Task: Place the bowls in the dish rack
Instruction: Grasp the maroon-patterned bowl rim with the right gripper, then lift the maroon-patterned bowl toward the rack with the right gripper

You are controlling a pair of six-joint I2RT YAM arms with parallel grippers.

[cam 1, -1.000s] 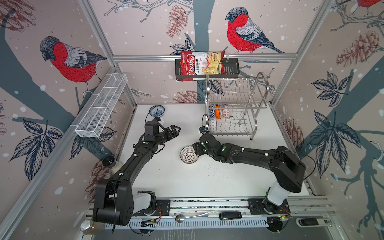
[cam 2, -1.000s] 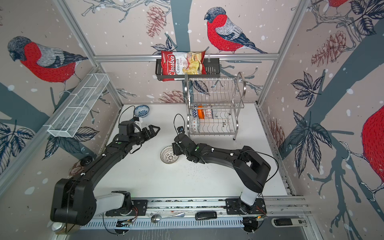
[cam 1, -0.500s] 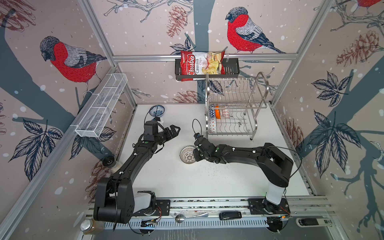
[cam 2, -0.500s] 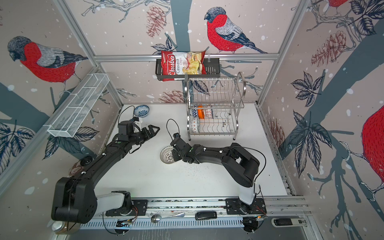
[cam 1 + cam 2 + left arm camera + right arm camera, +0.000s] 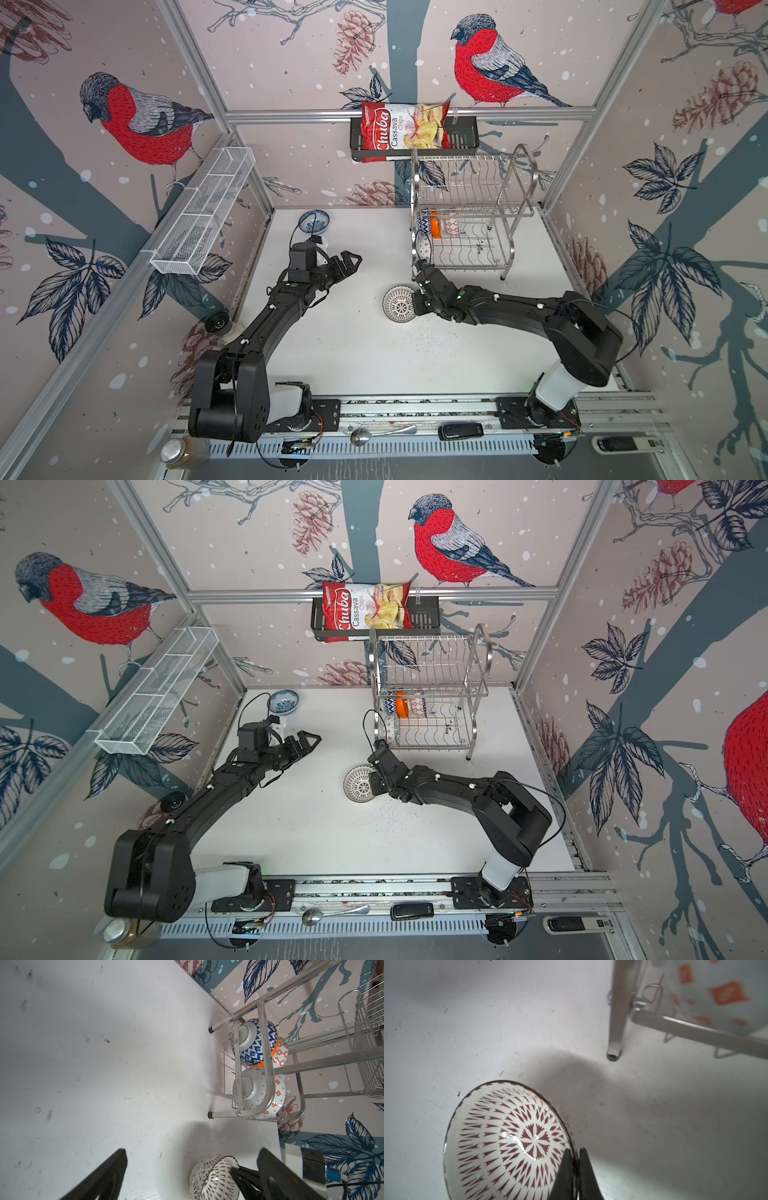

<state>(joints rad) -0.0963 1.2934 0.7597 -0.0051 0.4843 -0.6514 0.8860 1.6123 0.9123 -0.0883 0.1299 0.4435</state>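
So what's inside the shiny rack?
On the lower shelf of the rack, bowls stand on edge: a blue patterned bowl, an orange bowl mostly hidden behind it, and a white bowl with orange diamonds. The frame covers parts of them.

**Right arm at the patterned bowl, mid-table**

The radial-patterned bowl (image 5: 398, 304) sits upright near the middle of the table (image 5: 353, 353), just in front of the dish rack (image 5: 469, 183) at the far edge. The right gripper (image 5: 417, 301) meets its right rim. The left gripper (image 5: 353, 260) hangs with jaws spread, holding nothing. A blue-floral bowl (image 5: 314, 220) rests near the far left corner. The racked bowls (image 5: 434, 223) stand on edge on the lower shelf.
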